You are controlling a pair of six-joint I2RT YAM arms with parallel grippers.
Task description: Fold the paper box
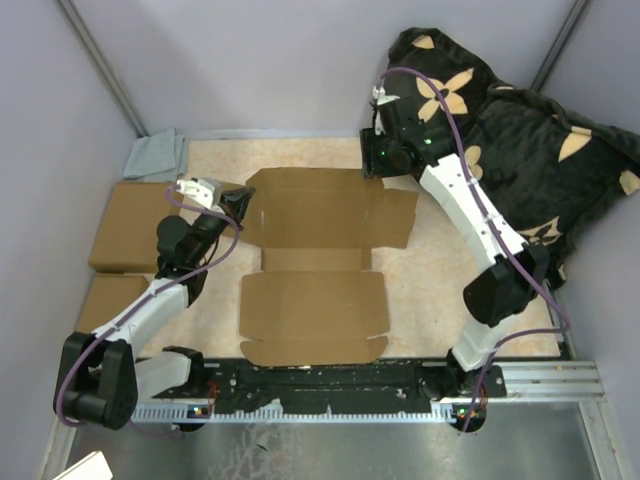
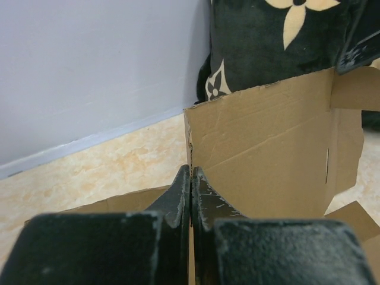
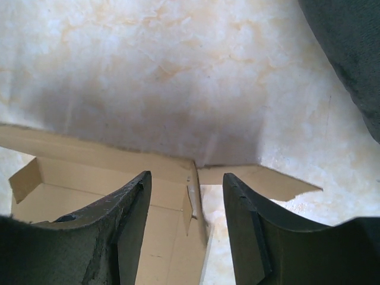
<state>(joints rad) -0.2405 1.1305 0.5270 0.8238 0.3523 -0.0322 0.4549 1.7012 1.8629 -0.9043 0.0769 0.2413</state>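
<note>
The paper box [image 1: 312,300] lies opened out in the middle of the table, brown and unprinted, with flaps spread. My left gripper [image 1: 240,203] is at the left edge of its far panel. In the left wrist view the gripper [image 2: 191,169] is shut on the thin edge of a box flap [image 2: 267,154], which stands raised ahead of it. My right gripper [image 1: 373,160] is at the far right corner of the box. In the right wrist view it [image 3: 187,175] is open, its fingers either side of an upright side wall of the box [image 3: 89,166], not touching it.
Two smaller brown cardboard blocks [image 1: 130,225] [image 1: 108,300] lie at the left. A grey cloth [image 1: 157,155] sits in the far left corner. A black floral fabric heap [image 1: 520,130] fills the far right. Grey walls close the back and sides.
</note>
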